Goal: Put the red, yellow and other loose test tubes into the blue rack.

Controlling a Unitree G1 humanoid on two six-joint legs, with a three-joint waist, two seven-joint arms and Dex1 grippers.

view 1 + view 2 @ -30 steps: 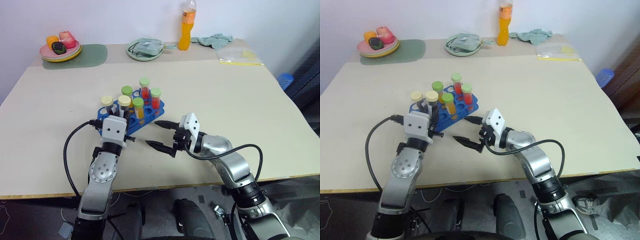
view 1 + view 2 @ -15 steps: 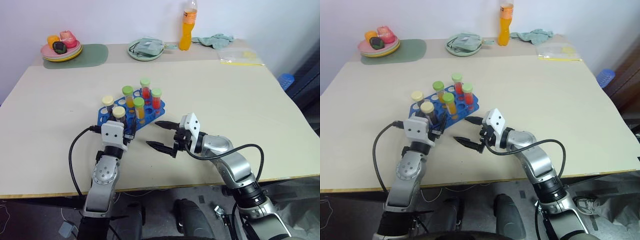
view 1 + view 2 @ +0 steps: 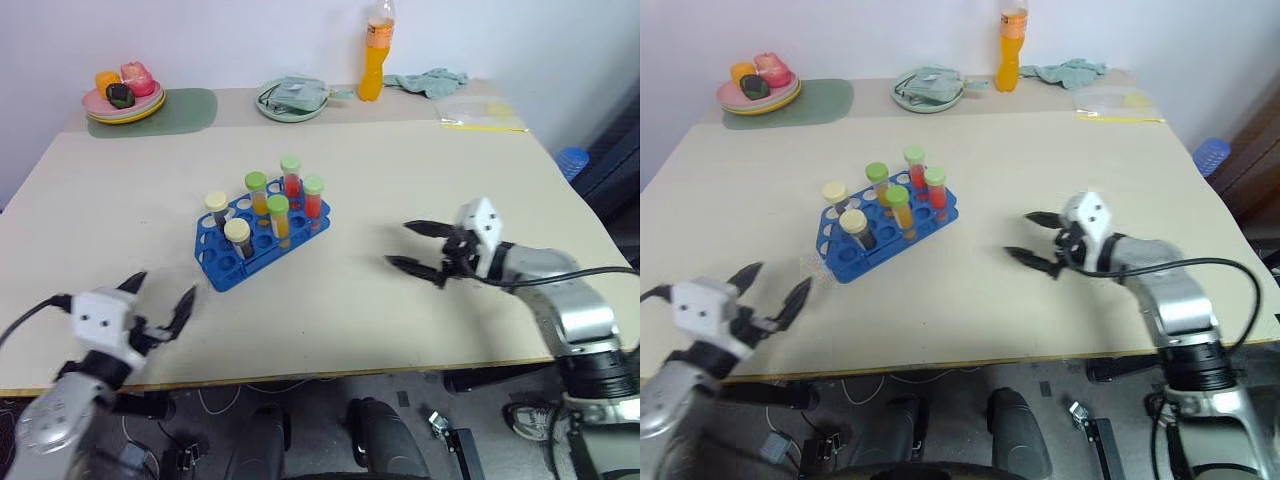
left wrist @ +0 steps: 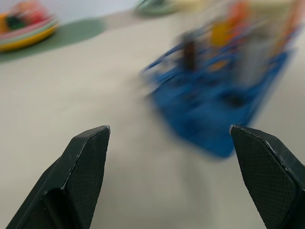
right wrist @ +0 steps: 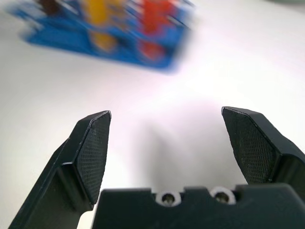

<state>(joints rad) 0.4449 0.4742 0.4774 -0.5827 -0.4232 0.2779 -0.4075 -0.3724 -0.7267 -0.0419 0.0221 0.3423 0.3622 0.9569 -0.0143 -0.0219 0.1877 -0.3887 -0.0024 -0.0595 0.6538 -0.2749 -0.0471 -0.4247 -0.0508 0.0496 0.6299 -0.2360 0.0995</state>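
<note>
You see the rack (image 3: 262,236) mid-table holding six tubes (all upright), with both claws, left (image 3: 160,303) and right (image 3: 413,246), spread empty

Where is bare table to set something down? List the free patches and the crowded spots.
Free: the wide stretch between the blue rack and the right gripper, and the left side between the rack and the plate of fruit. Crowded: the back edge, with the plate, bowl, orange bottle and cloth.

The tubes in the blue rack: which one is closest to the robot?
The cream-capped tube with dark liquid, at the rack's near end. The other cream-capped tube stands behind it, and the green-capped ones hold orange or red liquid farther back.
</note>
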